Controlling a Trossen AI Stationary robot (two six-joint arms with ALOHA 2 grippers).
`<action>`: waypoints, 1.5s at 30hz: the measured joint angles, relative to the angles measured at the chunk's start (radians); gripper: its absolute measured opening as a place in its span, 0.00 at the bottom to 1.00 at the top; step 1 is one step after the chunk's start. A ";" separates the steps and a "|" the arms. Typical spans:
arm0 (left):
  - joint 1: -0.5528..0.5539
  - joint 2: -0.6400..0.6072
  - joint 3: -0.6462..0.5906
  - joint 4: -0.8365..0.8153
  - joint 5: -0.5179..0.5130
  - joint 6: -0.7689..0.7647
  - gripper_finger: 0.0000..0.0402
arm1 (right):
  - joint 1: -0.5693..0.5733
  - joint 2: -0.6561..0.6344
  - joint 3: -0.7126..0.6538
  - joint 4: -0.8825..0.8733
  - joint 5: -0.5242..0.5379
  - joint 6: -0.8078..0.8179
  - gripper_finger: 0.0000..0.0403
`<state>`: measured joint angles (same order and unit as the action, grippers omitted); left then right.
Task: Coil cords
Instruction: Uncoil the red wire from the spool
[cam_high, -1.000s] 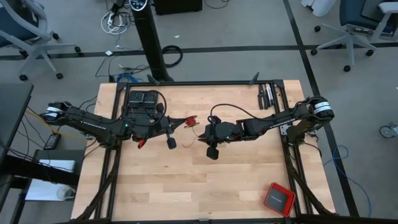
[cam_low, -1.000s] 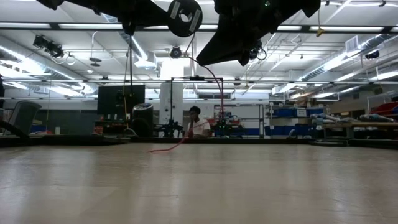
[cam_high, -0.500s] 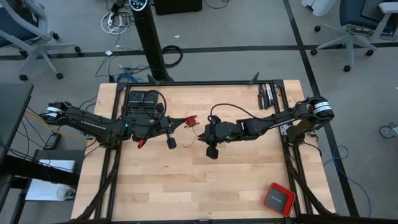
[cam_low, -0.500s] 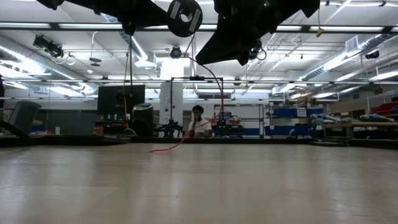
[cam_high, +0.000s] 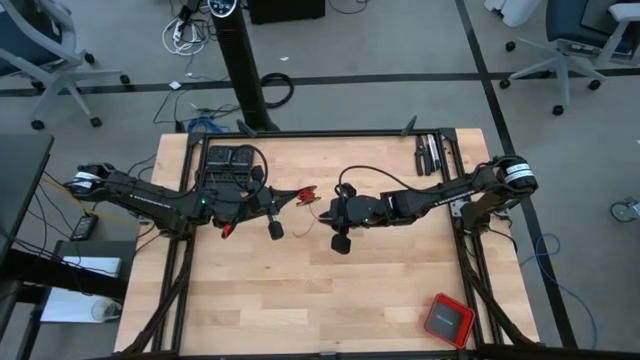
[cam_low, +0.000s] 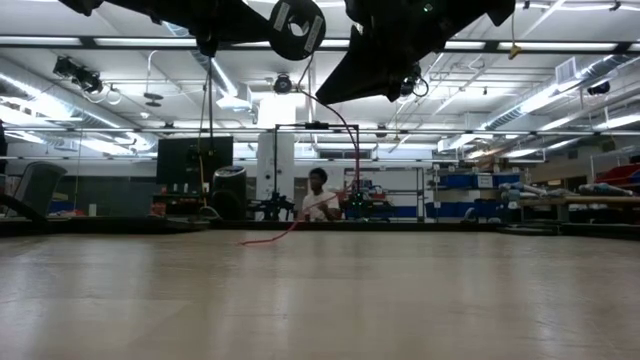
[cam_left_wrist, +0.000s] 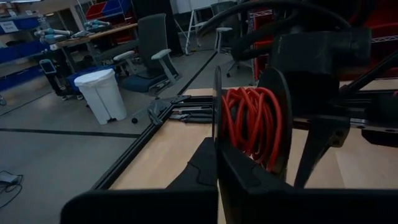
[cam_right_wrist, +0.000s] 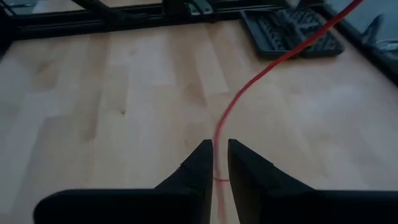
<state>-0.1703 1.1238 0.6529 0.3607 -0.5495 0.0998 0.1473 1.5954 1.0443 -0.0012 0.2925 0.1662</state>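
- Jaws of the left gripper (cam_left_wrist: 217, 168): pressed together on the rim of a thin dark spool (cam_left_wrist: 249, 121) wound with the red cord (cam_left_wrist: 252, 121).
- Jaws of the right gripper (cam_right_wrist: 219, 163): narrowly apart, the cord (cam_right_wrist: 261, 74) running through the gap between them.
- High view: both grippers meet above the table (cam_high: 330, 300) centre, left gripper (cam_high: 300, 195) just beside right gripper (cam_high: 322, 208); a red box (cam_high: 448, 320) lies near the table's corner.
- Low view only: the cord (cam_low: 345, 130) arcs down to the tabletop; a person (cam_low: 318, 195) sits far behind.
- Right wrist view only: a dark tool tray (cam_right_wrist: 292, 34) beyond the cord.
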 joint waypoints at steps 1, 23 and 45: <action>0.000 0.000 0.000 0.000 0.000 0.000 0.00 | 0.005 0.000 0.000 0.000 0.023 -0.012 0.12; 0.000 0.000 0.000 0.000 0.000 0.000 0.00 | 0.064 -0.003 0.017 -0.018 0.100 -0.100 0.23; 0.000 0.000 0.000 0.005 0.000 0.000 0.00 | 0.024 0.005 -0.010 -0.008 0.076 -0.028 0.23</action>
<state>-0.1702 1.1236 0.6525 0.3657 -0.5495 0.0998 0.1714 1.6009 1.0346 -0.0093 0.3689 0.1379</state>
